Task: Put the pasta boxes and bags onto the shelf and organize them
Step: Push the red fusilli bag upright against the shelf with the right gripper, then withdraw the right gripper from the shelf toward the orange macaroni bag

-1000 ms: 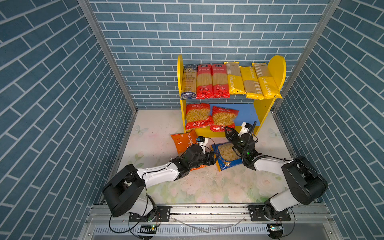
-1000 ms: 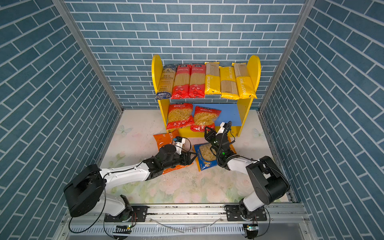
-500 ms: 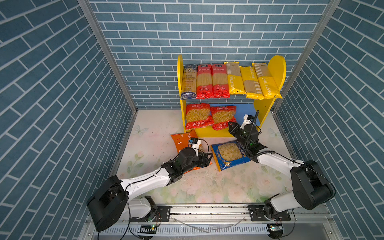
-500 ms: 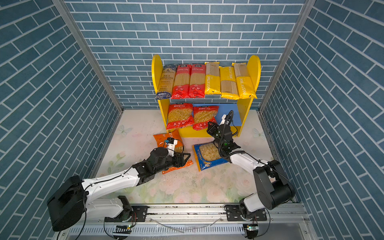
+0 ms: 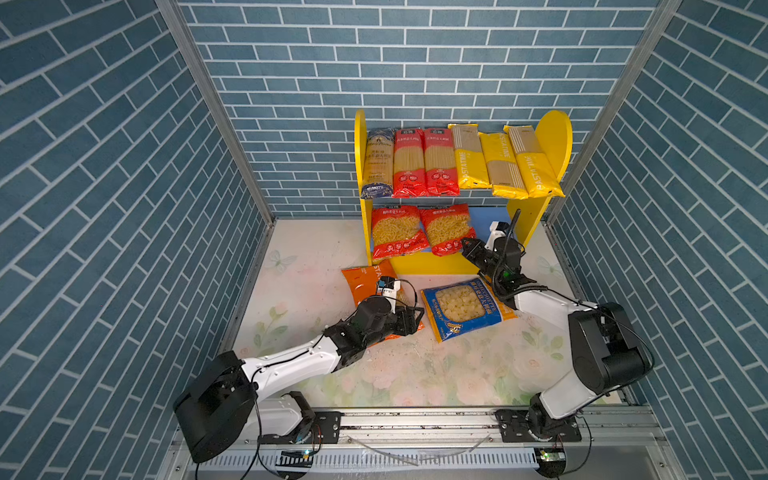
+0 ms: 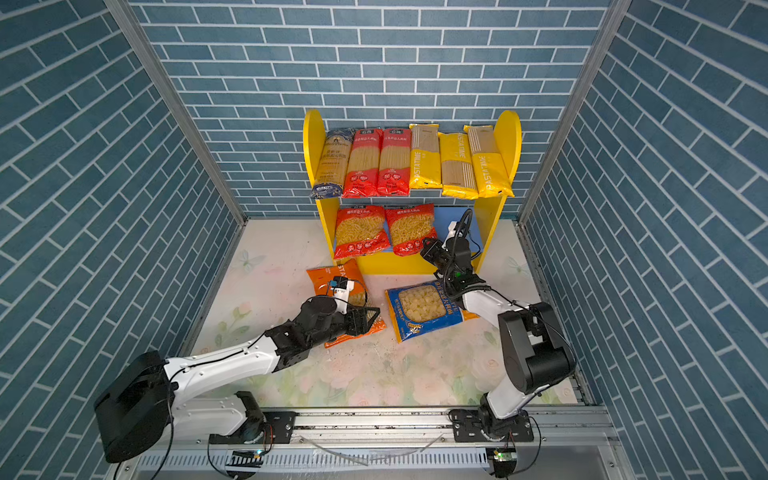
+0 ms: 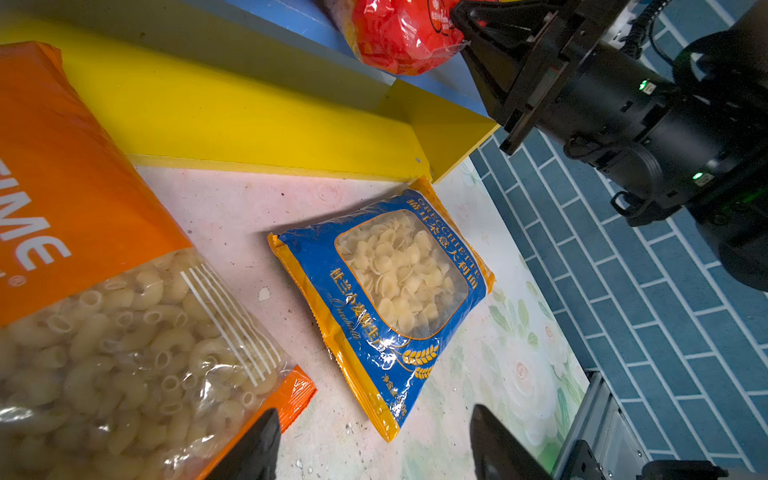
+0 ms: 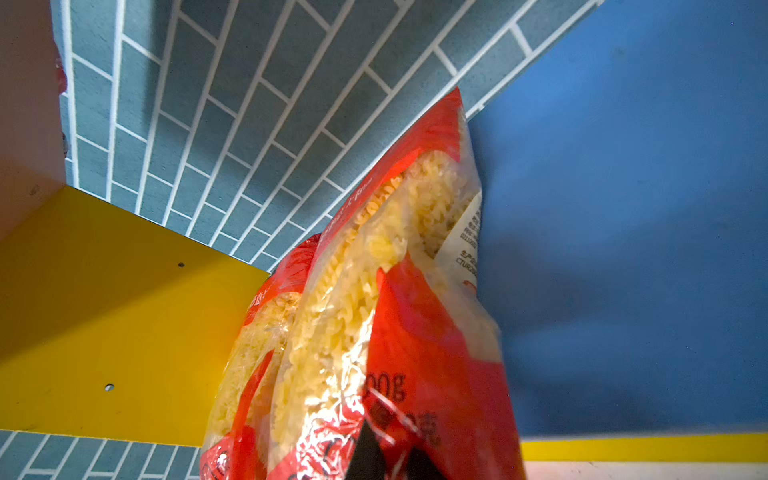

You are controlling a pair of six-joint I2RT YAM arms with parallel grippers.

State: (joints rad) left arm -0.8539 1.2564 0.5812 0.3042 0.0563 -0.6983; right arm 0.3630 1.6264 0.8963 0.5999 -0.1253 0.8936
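Observation:
The shelf [image 5: 549, 137] [image 6: 509, 137] stands at the back. Its upper tier carries several long spaghetti packs [image 5: 457, 162]. Two red bags [image 5: 397, 230] [image 5: 446, 228] lean on the blue lower board [image 8: 623, 208]. My right gripper [image 5: 465, 243] [image 6: 424, 243] [image 8: 390, 457] is shut, its tips against the bottom edge of the right-hand red bag [image 8: 374, 291]. On the mat lie an orange bag [image 5: 365, 278] [image 7: 83, 208] and a blue-yellow bag [image 5: 461, 307] [image 7: 386, 291]. Over the orange bag's near corner my left gripper [image 5: 409, 322] [image 7: 374, 449] hangs open and holds nothing.
Blue brick-pattern walls [image 5: 124, 208] close in the left, back and right. A metal rail [image 5: 415, 419] runs along the front edge. Bare blue board [image 5: 484, 218] shows to the right of the red bags. The floral mat [image 5: 415, 374] lies between the bags and the rail.
The right gripper moved toward the shelf and closed; the right-hand red bag went from tilted at the front edge to further in beside the other. The left arm moved a little to the left, gripper still open.

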